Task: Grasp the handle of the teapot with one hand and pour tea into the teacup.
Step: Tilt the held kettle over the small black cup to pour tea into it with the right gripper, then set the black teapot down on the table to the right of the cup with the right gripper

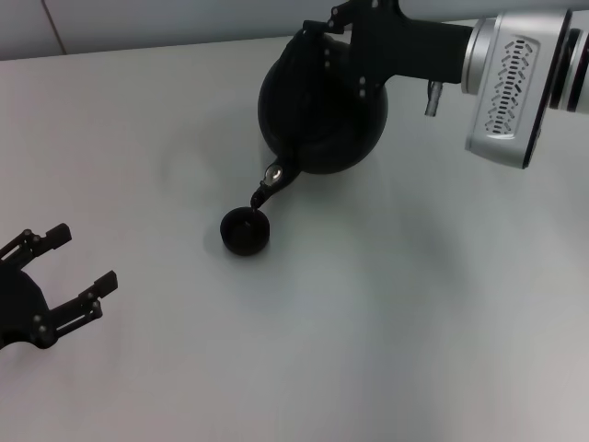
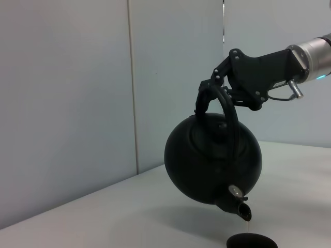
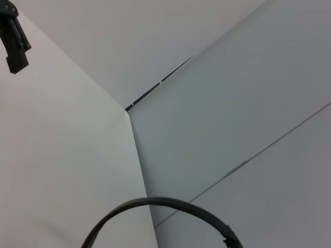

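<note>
The right gripper pinches the handle; the tilted teapot has its spout directly above the teacup (left gripper spread, well aside).

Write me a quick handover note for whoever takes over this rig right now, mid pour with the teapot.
Right gripper: shut on the handle, holding the teapot lifted and tipped, spout down.
Left gripper: open, idle low at the robot's left, holding nothing.
Teacup: upright on the table, directly below the spout tip.
Done: handle grasped, pot lifted, tilted over the cup; a thin stream appears to fall from the spout in the left wrist view.
Left: finish the pour, right the pot, set it down. Fill level in the cup cannot be seen.
</note>
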